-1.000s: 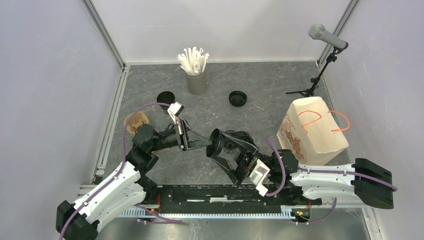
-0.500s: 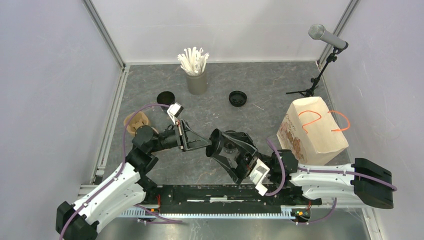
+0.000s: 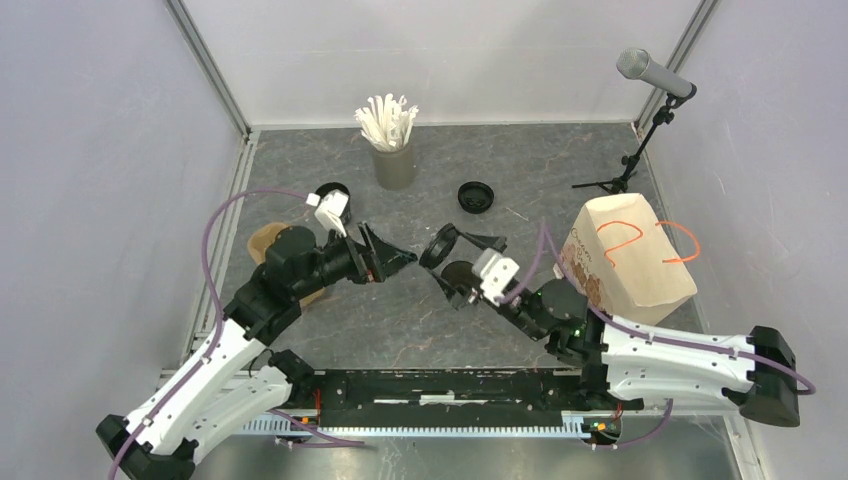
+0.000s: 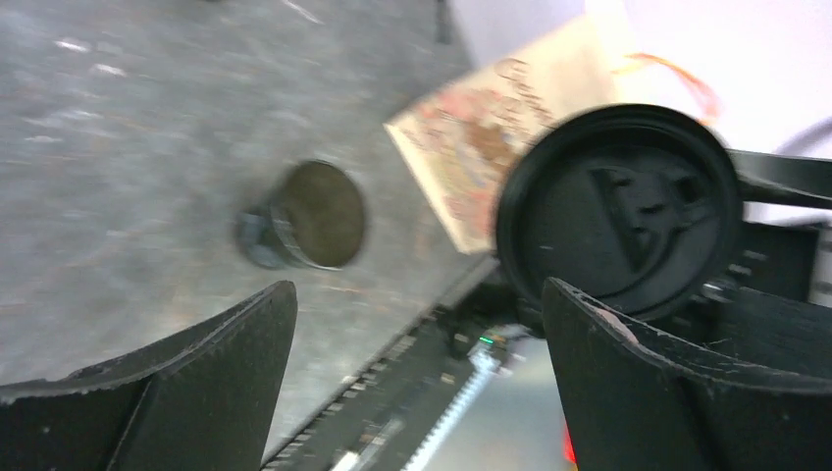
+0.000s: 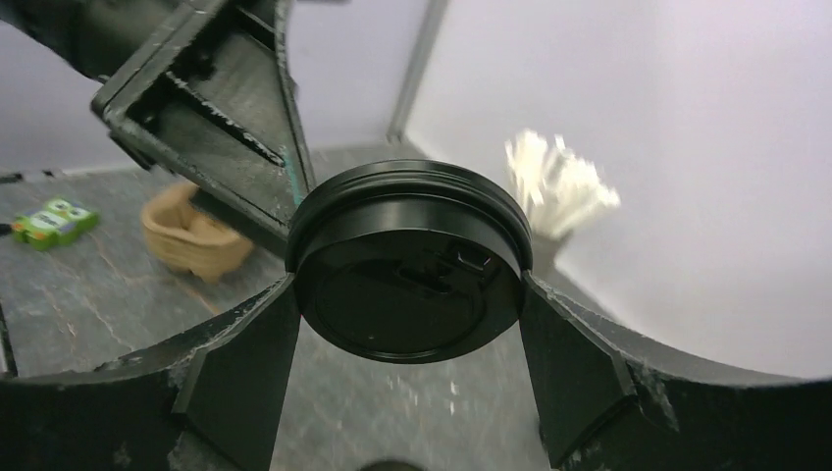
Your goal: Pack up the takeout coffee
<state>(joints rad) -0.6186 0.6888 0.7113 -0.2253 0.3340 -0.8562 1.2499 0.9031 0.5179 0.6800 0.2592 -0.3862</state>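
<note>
My right gripper (image 5: 407,299) pinches a loose black lid (image 5: 407,245) left of the paper bag (image 3: 625,265); my left gripper (image 4: 417,294), farther left of it, stands spread, empty.

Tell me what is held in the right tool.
A round black lid is held by itself. The inside of the dark cup on the table is uncovered, so seen.

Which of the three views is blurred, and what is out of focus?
Left wrist view: motion blur behind the fingers and the held lid, the paper bag and the open cup smeared. Right wrist view: that lid is sharp, the straws behind it soft. Top view: sharp, evenly lit.
</note>
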